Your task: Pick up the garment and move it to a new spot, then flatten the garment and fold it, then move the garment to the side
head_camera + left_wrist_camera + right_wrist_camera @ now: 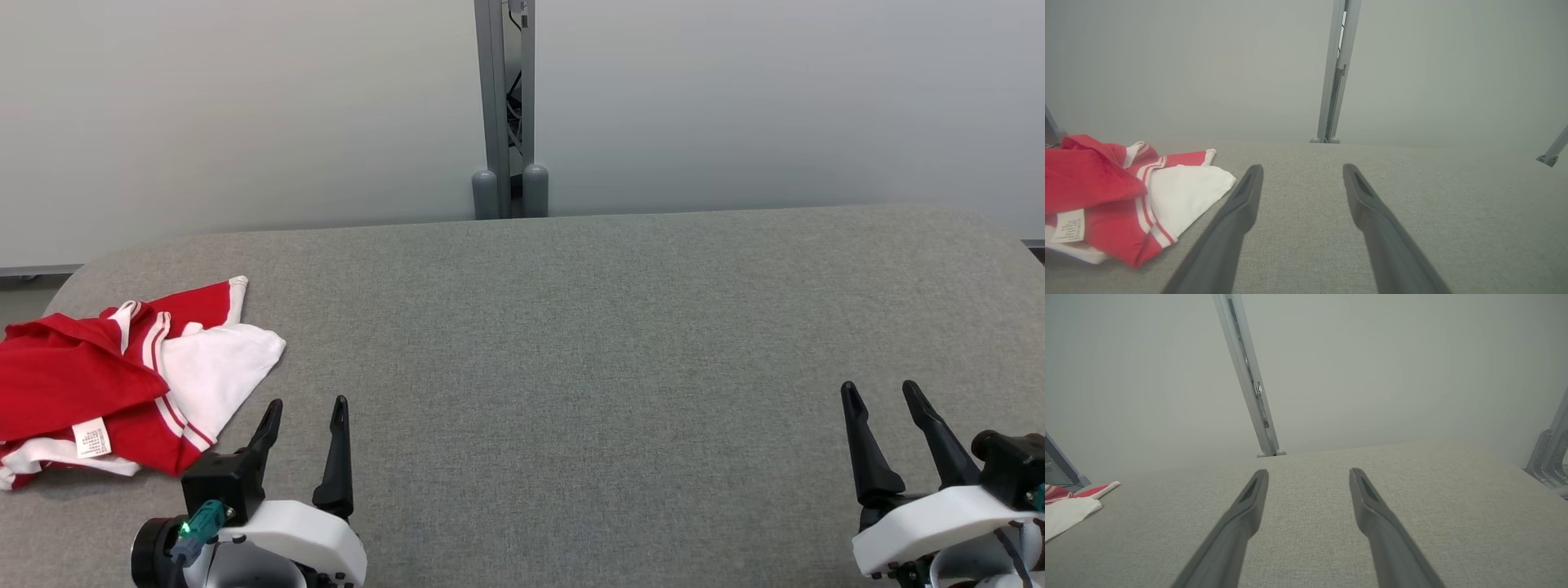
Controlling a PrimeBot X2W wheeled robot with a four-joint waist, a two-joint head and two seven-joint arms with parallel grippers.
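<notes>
A red and white garment [122,380] lies crumpled at the left end of the grey fabric table [571,327], a white label showing on it. My left gripper [307,403] stands open just right of the garment, near the front edge, touching nothing. In the left wrist view the garment [1118,200] lies left of the open gripper [1302,167]. My right gripper [882,388] is open at the lower right, far from the garment. In the right wrist view the open gripper [1308,472] hovers over bare cloth, and a corner of the garment [1069,508] shows at the far left.
A pale wall runs behind the table with a grey metal post [504,106] at its middle. The table's back edge curves down at both ends. Another grey frame [1549,457] stands at the right in the right wrist view.
</notes>
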